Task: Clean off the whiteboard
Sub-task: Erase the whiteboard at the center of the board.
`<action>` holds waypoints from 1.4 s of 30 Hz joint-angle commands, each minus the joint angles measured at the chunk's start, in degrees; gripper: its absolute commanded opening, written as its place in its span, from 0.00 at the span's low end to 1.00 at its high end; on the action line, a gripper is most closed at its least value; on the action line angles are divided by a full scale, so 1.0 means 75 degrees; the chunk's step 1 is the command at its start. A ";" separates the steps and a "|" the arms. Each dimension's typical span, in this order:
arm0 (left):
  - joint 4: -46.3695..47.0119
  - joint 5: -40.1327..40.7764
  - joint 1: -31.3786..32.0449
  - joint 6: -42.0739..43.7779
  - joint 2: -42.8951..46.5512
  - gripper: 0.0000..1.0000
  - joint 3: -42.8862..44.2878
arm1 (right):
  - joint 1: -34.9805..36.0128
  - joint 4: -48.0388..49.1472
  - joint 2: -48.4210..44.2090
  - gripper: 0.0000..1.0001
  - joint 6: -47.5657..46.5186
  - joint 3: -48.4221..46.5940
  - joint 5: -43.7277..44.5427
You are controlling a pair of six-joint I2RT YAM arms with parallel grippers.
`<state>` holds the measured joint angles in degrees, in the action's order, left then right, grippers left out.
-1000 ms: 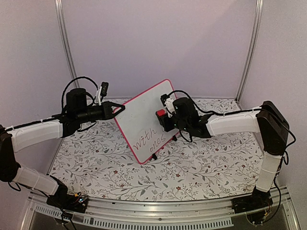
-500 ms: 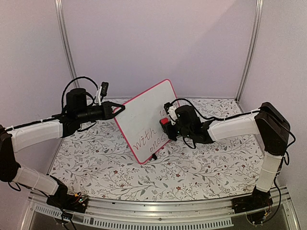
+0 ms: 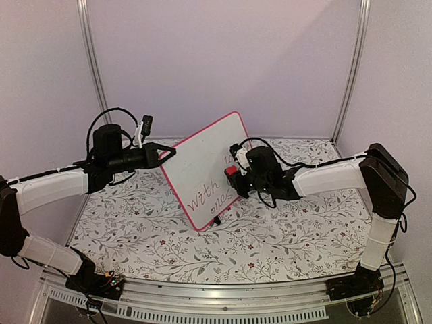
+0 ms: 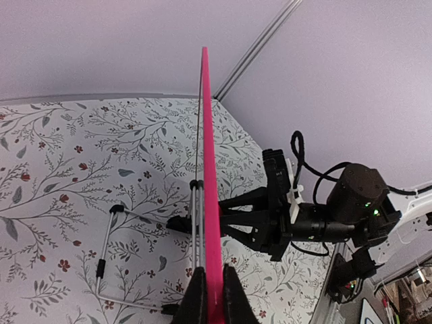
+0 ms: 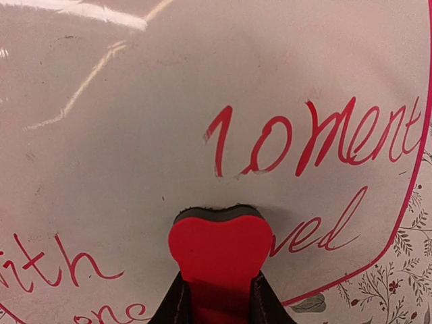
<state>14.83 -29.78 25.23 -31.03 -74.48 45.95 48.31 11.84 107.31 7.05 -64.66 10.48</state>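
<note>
2 robot arms work a whiteboard (image 3: 202, 169) held tilted over the middle of a flowered table (image 3: 283, 236). The left gripper (image 4: 209, 300) pinches its pink frame edge. The right gripper (image 5: 217, 300) clamps a red heart-shaped eraser (image 5: 217, 246), pressed to the board's face just below red handwriting (image 5: 317, 138).
</note>
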 commanded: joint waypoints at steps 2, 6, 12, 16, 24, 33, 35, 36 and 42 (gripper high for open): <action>0.0295 -0.0945 0.0176 -0.0114 0.0224 0.00 -0.0014 | 0.0062 -0.0234 0.0040 0.23 -0.0275 -0.0575 -0.0296; 0.0285 -0.0939 0.0183 -0.0105 0.0219 0.00 -0.0021 | 0.0062 -0.0256 0.0083 0.23 -0.0314 -0.0736 -0.0305; 0.0285 -0.0963 0.0177 -0.0113 0.0204 0.00 -0.0008 | 0.0068 -0.0303 0.0094 0.23 -0.0352 -0.0941 -0.0297; 0.0278 -0.0952 0.0186 -0.0095 0.0234 0.00 -0.0019 | 0.0062 -0.0324 0.0130 0.23 -0.0309 -0.0806 -0.0243; 0.0286 -0.0971 0.0181 -0.0111 0.0230 0.00 -0.0010 | 0.0002 -0.0171 0.0065 0.23 -0.0019 -0.0206 -0.0189; 0.0278 -0.0972 0.0177 -0.0104 0.0254 0.00 -0.0015 | -0.0319 -0.0228 0.0062 0.23 0.0082 -0.0762 -0.0298; 0.0278 -0.0976 0.0175 -0.0116 0.0233 0.00 -0.0009 | -0.0389 -0.0239 0.0111 0.23 0.0096 -0.0937 -0.0324; 0.0279 -0.0975 0.0181 -0.0111 0.0226 0.00 -0.0001 | -0.0421 -0.0248 0.0125 0.23 0.0107 -0.1021 -0.0337; 0.0283 -0.0977 0.0181 -0.0110 0.0196 0.00 -0.0010 | -0.0524 -0.0260 0.0211 0.24 0.0087 -0.1420 -0.0402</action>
<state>14.87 -29.87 25.23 -30.87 -74.48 45.95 45.19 8.99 107.37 7.07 -72.38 7.97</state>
